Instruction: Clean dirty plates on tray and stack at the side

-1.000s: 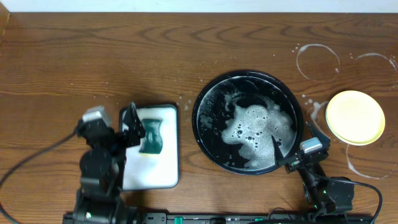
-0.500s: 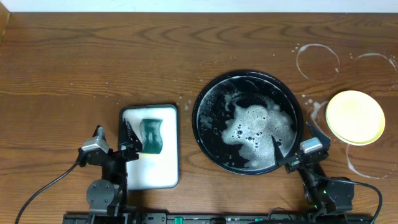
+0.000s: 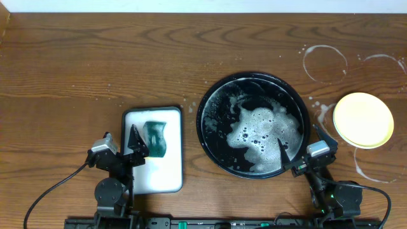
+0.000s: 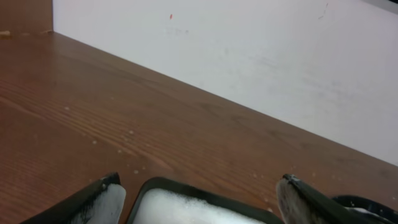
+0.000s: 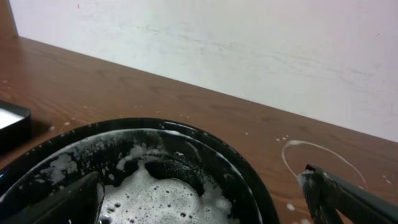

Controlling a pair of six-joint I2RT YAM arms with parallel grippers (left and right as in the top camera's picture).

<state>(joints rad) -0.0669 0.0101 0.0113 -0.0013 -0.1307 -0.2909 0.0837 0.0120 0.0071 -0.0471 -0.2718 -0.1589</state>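
Tabletop (image 3: 95, 63) of brown wood grain fills my overhead view, with whitish water rings (image 3: 304, 63) towards its far right. Next in size, the black tray (image 3: 203, 108) sits right of centre and holds only soap foam (image 3: 261, 133); I see no plate in it. The white tray (image 3: 152, 177) lies to its left, apart from it, carrying the green sponge (image 3: 154, 138). The yellow plate (image 3: 363, 119) rests on the wood right of the black tray, clear of its rim. A paler edge beneath it hints at a stack, but I cannot count. I judge it stiff, light and slick with wash water, so I would pinch its raised rim on the near-left side. My right gripper (image 3: 297, 143) hovers over the black tray's near-right rim, jaws spread wide, empty. My left gripper (image 3: 121, 141), likewise wide and empty, sits at the white tray's left edge.
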